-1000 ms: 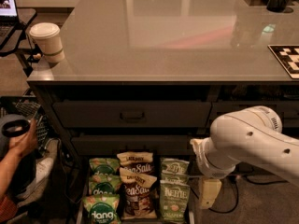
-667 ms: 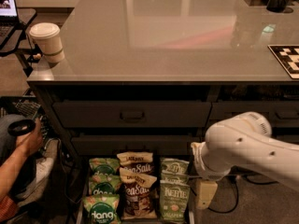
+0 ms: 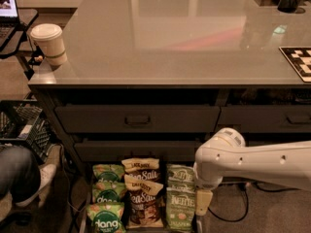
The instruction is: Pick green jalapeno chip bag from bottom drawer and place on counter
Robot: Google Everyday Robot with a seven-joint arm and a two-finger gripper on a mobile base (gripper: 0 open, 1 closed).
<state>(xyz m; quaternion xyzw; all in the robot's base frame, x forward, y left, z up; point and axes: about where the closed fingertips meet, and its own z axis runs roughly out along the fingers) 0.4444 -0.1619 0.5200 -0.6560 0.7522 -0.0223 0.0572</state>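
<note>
My end effector [image 3: 203, 203] low, lower centre-right of frame, hanging just beside right edge of open drawer [image 3: 83, 220]. Open or closed: cannot tell. Pale green Kettle chip bag [image 3: 180, 208] lies in drawer's right column, just left of end effector. Bench [image 3: 170, 47] fills upper frame; paper cup [image 3: 48, 42] at its left corner.

Dim warm light, counter [image 3: 170, 47] glare, claw [image 3: 203, 204] low beside drawer [image 3: 164, 198]
</note>
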